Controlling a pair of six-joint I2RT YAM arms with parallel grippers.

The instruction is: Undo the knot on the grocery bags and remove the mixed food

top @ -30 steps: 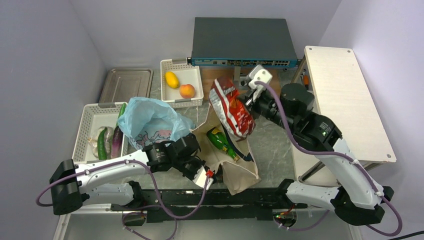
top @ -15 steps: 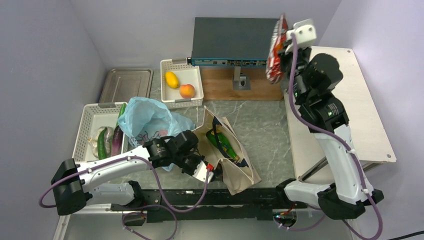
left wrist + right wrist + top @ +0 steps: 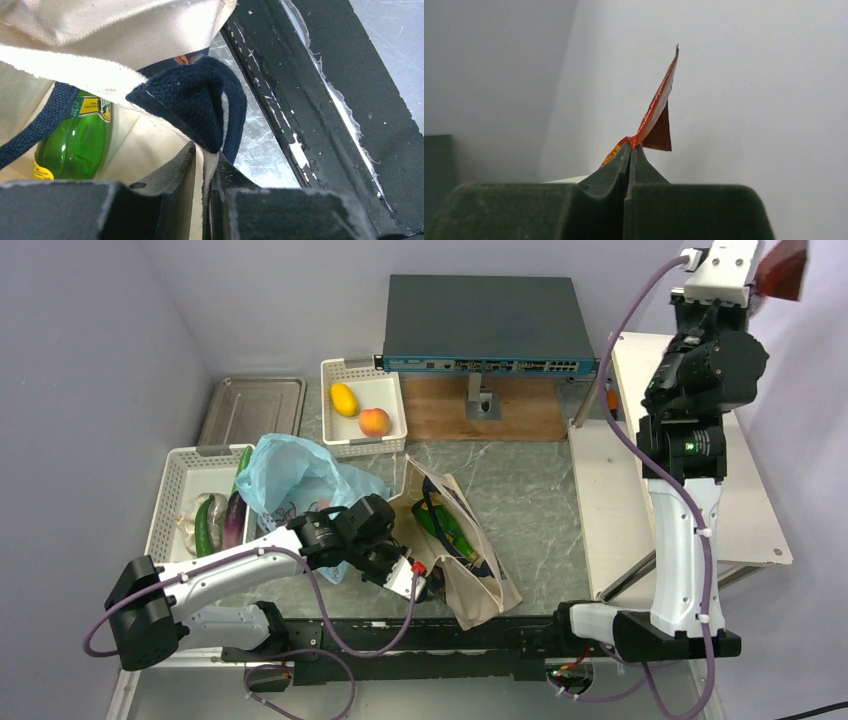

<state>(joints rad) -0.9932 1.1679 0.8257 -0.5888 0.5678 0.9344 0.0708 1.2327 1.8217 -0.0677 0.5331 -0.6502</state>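
Note:
My right gripper (image 3: pixel 756 274) is raised high at the top right, above the white shelf, shut on a corner of the red Doritos chip bag (image 3: pixel 781 257). The right wrist view shows its jaws (image 3: pixel 631 148) pinching the bag's red edge (image 3: pixel 658 111). My left gripper (image 3: pixel 404 575) is shut on the rim of the beige tote (image 3: pixel 478 580). In the left wrist view its jaws (image 3: pixel 209 167) clamp the tote's cloth edge (image 3: pixel 212 175) under the dark strap handle (image 3: pixel 195 102). The light-blue grocery bag (image 3: pixel 300 475) lies crumpled left of the tote. No knot shows.
A green bottle (image 3: pixel 446 524) lies in the tote; it also shows in the left wrist view (image 3: pixel 75 145). A white basket (image 3: pixel 392 390) holds yellow and orange fruit. The left basket (image 3: pixel 172 490) holds cucumber and aubergine. Metal tray (image 3: pixel 252 410), network switch (image 3: pixel 485 325), white shelf (image 3: pixel 690 470).
My right arm has swung up and to the right, carrying the chip bag from above the tote to the top right corner. My left gripper has kept its hold on the tote.

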